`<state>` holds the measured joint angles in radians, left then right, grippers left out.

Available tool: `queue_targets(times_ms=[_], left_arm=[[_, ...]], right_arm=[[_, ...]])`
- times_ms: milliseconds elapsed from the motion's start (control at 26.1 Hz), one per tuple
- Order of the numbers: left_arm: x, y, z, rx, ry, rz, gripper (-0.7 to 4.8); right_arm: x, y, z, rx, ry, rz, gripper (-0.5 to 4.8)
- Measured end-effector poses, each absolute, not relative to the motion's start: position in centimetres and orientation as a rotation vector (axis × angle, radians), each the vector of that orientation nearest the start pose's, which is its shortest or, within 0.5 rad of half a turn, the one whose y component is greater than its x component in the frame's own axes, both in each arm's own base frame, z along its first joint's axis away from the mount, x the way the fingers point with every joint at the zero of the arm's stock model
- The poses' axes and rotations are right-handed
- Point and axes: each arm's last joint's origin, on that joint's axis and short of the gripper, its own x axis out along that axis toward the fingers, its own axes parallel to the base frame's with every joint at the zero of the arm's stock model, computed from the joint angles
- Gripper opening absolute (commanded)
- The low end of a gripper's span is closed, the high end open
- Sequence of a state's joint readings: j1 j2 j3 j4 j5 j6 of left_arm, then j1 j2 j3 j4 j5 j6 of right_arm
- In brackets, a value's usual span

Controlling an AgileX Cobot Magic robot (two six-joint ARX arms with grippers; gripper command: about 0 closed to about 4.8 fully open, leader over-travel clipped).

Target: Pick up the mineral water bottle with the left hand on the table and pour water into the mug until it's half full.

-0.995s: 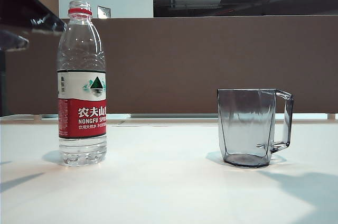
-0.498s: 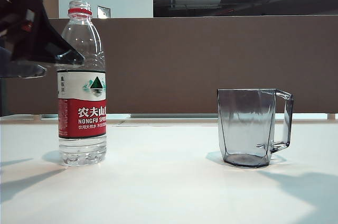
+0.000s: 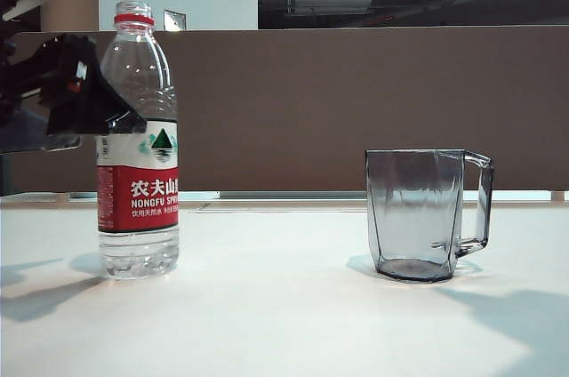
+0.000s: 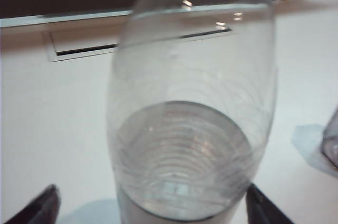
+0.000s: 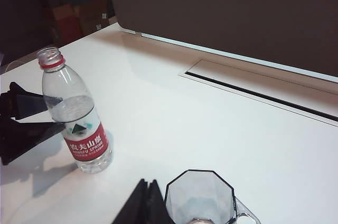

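Since a second ago the left end effector (image 3: 107, 115) has come down from the upper left to the mineral water bottle's (image 3: 138, 141) shoulder, jaws spread wide on either side. Bottle and mug (image 3: 427, 214) stand unmoved on the surface (image 3: 284, 315), well apart. Centre it, then close squarely above the label. The right end effector (image 5: 145, 203) waits near the mug; it is closed.

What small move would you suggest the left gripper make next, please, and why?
Probably close on the bottle. The left gripper is open with its fingers on either side of the mineral water bottle, at the clear shoulder just above the label. The bottle stands upright and uncapped on the table, and the mug looks empty. The right gripper hangs near the mug.
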<state>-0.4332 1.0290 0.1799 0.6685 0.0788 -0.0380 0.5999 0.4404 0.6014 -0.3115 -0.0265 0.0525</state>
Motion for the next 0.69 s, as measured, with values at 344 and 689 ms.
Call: queue_targets(times_ms=[344, 689], left_arm=[[17.9, -8.6, 17.6, -0.009, 0.165, -0.512, 4.79], [18.0, -8.7, 17.3, -0.006, 0.184, -0.515, 4.79]], right_arm=[[9.0, 6.2, 30.0, 0.007, 0.163, 0.621, -0.08], [9.0, 6.2, 30.0, 0.007, 0.163, 0.621, -0.08]])
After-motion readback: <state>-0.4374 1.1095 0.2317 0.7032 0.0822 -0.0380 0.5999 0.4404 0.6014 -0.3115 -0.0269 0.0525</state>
